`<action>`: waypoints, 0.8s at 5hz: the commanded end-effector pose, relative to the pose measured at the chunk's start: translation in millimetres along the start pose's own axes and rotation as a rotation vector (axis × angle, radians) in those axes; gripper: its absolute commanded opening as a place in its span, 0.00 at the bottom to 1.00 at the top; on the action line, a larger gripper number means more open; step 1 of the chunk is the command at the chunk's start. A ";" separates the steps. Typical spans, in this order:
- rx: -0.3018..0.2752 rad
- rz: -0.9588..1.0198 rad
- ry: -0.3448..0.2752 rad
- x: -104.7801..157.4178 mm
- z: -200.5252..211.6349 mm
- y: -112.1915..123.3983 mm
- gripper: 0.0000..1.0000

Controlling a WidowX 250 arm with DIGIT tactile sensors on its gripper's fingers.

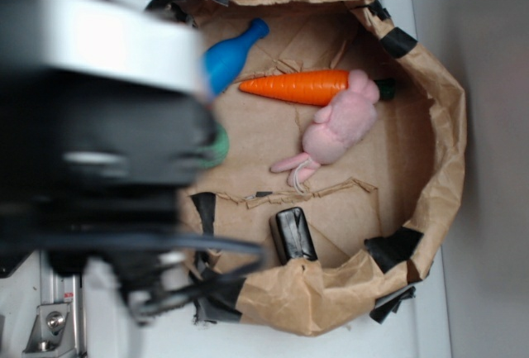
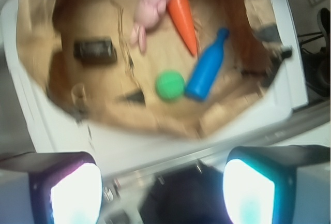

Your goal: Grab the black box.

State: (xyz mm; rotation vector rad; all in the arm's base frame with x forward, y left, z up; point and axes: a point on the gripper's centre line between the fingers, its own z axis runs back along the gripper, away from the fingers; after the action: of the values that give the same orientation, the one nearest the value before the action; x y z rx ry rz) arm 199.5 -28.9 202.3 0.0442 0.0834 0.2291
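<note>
The black box (image 1: 293, 234) lies on the floor of a brown paper enclosure (image 1: 442, 135), close to its near wall. In the wrist view the black box (image 2: 94, 50) sits at the upper left, blurred. My gripper (image 2: 161, 190) is open, its two fingers wide apart at the bottom corners of the wrist view, high above the white table edge and well short of the box. Nothing is between the fingers. In the exterior view the arm is a large blurred dark mass on the left that hides the fingers.
Inside the enclosure lie an orange carrot (image 1: 302, 87), a pink plush rabbit (image 1: 339, 126), a blue bottle (image 1: 227, 59) and a green ball (image 2: 170, 85). Black tape patches (image 1: 395, 248) mark the paper rim. A metal rail (image 2: 217, 151) runs below the enclosure.
</note>
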 end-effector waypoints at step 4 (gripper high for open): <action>0.143 -0.850 -0.141 87.2 -68.9 -7.9 1.00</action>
State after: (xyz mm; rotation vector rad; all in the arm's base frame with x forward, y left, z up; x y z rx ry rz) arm 278.8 -15.0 117.1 0.1516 0.0114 -0.6467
